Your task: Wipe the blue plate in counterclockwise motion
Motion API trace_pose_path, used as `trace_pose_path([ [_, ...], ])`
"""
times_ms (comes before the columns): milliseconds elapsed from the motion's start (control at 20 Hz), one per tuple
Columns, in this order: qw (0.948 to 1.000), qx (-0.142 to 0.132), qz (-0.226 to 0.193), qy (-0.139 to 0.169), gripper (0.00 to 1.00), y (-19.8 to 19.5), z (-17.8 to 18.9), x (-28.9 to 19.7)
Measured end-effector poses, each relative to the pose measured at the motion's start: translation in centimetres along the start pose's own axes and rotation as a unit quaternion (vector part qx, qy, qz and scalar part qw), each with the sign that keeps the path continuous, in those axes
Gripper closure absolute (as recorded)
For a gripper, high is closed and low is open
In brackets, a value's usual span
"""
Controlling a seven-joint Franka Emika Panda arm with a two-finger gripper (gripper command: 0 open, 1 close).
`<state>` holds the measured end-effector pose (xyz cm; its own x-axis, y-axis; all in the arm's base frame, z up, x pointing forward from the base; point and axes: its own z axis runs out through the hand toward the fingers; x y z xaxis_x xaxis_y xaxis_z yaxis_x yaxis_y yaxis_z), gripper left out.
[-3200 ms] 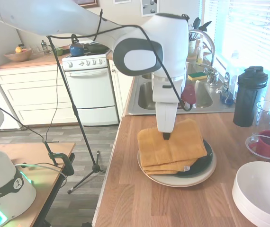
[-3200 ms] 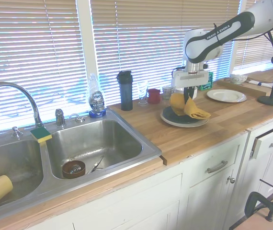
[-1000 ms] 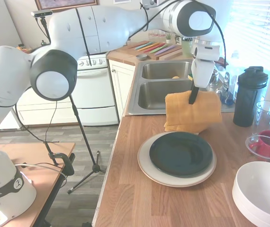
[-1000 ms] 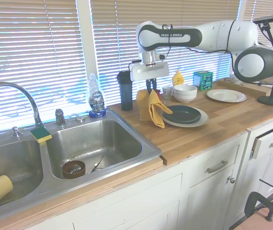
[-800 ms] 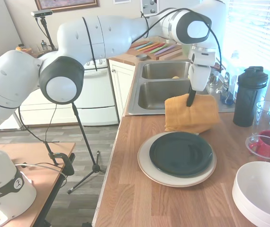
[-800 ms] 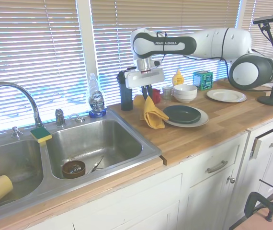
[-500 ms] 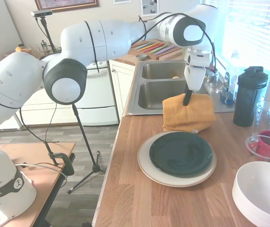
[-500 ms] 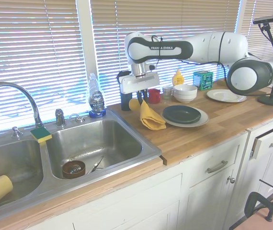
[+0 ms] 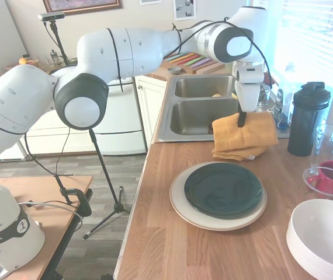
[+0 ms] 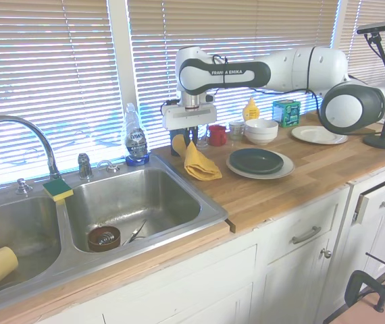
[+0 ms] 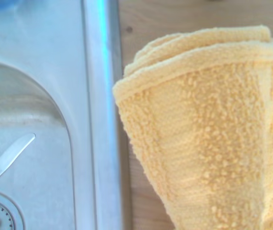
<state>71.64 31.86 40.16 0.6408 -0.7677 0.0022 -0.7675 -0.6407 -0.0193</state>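
1. Hand (image 9: 242,119): closed on the upper fold of an orange terry towel (image 9: 244,136). The towel's lower folds rest on the wooden table (image 9: 172,245), beside the edge of the steel sink (image 9: 198,116).
2. Task item: the blue plate (image 9: 223,189) lies flat on a larger beige plate (image 9: 184,214), near the middle of the table. Its surface is bare; nothing touches it.
3. Governing relation: in the first exterior view the blue plate lies toward the camera from the hand, away from the sink. Towel and plate are near but apart, with a strip of bare wood between them.
4. In the second exterior view the hand (image 10: 188,132) and towel (image 10: 196,162) stand between the sink (image 10: 132,202) and the blue plate (image 10: 256,160).
5. Orientation: the plate is round, face up, level. It has no long axis and points no particular way.
6. Judgement: any wiping stroke requires the towel to be carried back over the plate first.
7. Wrist view: towel (image 11: 208,134), wooden table, and sink with a utensil in it; the plate is not shown.
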Motion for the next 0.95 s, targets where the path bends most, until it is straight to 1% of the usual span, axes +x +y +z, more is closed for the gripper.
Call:
trace_pose_path([
  [300, 1.0000, 0.006, 0.002, 0.003, 0.00, 0.3, 0.9, 0.4],
  [600, 0.9999, 0.014, 0.002, 0.008, 0.00, 1.8, 0.3, 0.4],
  [750, 0.9997, 0.022, 0.004, 0.012, 0.00, 3.0, -1.0, 0.4],
  [950, 0.9991, 0.036, 0.000, 0.020, 0.00, 5.4, -3.9, 0.6],
])
